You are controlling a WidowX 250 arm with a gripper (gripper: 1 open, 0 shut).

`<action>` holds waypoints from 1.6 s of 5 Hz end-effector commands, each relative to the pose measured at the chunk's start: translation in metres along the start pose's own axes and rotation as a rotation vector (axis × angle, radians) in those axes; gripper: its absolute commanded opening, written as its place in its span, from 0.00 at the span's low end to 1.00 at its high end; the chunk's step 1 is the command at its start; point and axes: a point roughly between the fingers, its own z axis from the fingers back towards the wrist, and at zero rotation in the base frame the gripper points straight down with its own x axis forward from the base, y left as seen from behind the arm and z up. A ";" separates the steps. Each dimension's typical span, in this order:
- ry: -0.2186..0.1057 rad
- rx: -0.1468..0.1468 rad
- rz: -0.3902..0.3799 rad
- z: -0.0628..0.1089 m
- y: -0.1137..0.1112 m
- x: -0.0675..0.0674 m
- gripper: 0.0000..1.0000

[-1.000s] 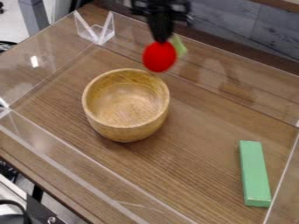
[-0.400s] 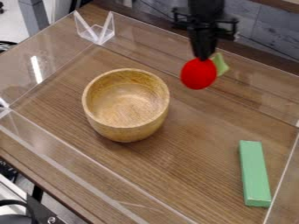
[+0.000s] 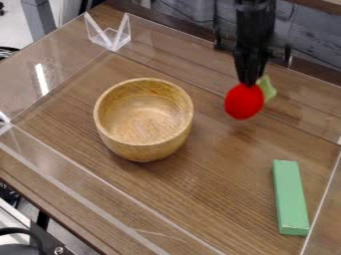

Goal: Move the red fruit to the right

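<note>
Now the gripper point(image 3: 250, 80), clamped on the red fruit point(image 3: 242, 102), is bringing it down to the bowl's point(image 3: 140, 145) three o'clock, nearing release.

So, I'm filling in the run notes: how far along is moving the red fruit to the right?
Done: the red fruit is picked up and is now right of the wooden bowl. In hand: the gripper is shut on it, pointing down, low over the table. Left: set it on the wood and let go; the fingers are not yet open.
</note>
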 end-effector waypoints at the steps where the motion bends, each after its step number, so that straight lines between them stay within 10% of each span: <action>1: -0.046 0.010 0.019 0.003 0.000 0.003 0.00; 2: -0.032 0.013 0.036 -0.003 0.004 -0.001 1.00; 3: -0.021 0.024 0.066 -0.010 -0.001 -0.002 1.00; 4: -0.023 0.033 0.095 -0.018 -0.008 -0.002 0.00; 5: -0.018 0.028 0.049 -0.018 -0.001 -0.008 0.00; 6: -0.011 0.019 0.003 -0.016 0.008 -0.015 1.00; 7: -0.003 0.017 -0.010 -0.016 0.003 -0.012 1.00; 8: 0.003 0.018 -0.026 -0.021 -0.001 -0.008 0.00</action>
